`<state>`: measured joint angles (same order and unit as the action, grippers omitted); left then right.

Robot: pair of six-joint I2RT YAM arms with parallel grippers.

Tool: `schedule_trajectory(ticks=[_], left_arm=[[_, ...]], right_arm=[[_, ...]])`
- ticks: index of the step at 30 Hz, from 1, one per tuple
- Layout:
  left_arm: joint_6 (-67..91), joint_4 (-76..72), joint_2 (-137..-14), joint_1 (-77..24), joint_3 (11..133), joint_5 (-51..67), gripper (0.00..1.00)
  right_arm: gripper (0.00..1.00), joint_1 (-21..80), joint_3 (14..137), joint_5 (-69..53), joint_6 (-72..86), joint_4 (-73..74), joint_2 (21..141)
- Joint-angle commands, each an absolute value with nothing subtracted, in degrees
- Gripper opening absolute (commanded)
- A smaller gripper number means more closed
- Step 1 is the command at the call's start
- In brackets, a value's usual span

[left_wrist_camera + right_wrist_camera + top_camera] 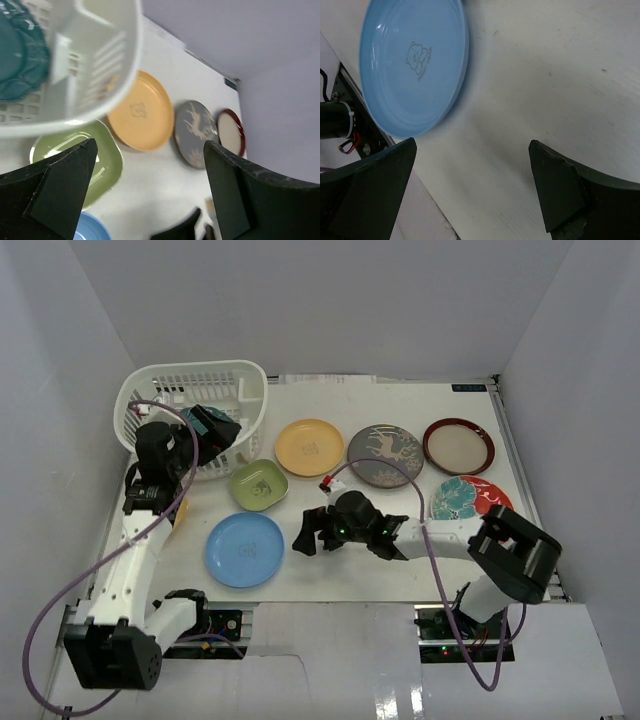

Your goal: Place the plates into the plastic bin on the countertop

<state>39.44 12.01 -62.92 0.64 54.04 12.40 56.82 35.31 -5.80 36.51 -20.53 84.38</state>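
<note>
The white plastic bin [190,395] stands at the far left, and in the left wrist view [100,60] a teal scalloped plate [20,50] lies in it. My left gripper [218,432] hangs open and empty over the bin's front rim; it also shows in the left wrist view [150,185]. On the countertop [330,570] lie the yellow [309,447], grey deer [385,455], maroon-rimmed [458,446], floral [470,498], small green [258,484] and light blue [245,549] plates. My right gripper [310,532] is open and empty just right of the light blue plate [415,65].
A small yellow plate [180,515] peeks out from under the left arm. White walls close in the left, back and right sides. The table's front edge with wiring [345,135] lies just beyond the light blue plate.
</note>
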Motion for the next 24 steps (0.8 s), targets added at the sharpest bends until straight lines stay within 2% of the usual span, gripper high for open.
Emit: schedule_trajectory(ticks=[1, 2, 8, 10, 11, 13, 14, 15, 18, 24], left_arm=[[36.65, 14.92, -52.49, -2.54, 49.16, 15.02, 0.98], [36.30, 15.90, -48.90, -3.16, 48.00, 16.16, 0.98], [32.35, 26.62, -40.53, -3.52, 41.15, 19.77, 0.92], [30.86, 29.95, -39.11, -3.52, 40.35, 20.56, 0.91], [30.41, 30.84, -39.02, -3.52, 39.82, 21.00, 0.89], [29.01, 33.03, -39.55, -3.52, 39.64, 22.58, 0.79], [28.48, 33.74, -39.90, -3.52, 39.73, 22.85, 0.76], [28.22, 34.62, -40.51, -3.52, 40.07, 22.94, 0.67], [26.90, 36.73, -41.31, -3.52, 41.56, 24.52, 0.63], [24.17, 40.51, -43.85, -3.60, 44.21, 27.25, 0.67]], right_arm=[[1.00, 60.46, 42.68, -0.79, 38.32, -24.96, 92.18], [1.00, 60.99, 43.93, -0.36, 38.67, -24.70, 93.94], [0.68, 62.84, 47.37, 2.72, 42.44, -26.45, 102.39], [0.61, 62.75, 47.55, 2.99, 42.80, -27.77, 103.44], [0.49, 62.75, 48.07, 2.73, 42.98, -27.95, 103.71], [0.37, 62.75, 48.60, 2.29, 43.50, -28.21, 104.32], [0.25, 62.75, 48.78, 1.94, 43.85, -28.21, 104.41], [0.20, 62.58, 48.34, 1.76, 44.29, -28.21, 103.98], [0.08, 62.14, 44.06, 2.02, 45.35, -28.83, 99.52], [0.08, 56.53, 30.95, 2.38, 44.65, -30.41, 80.82]])
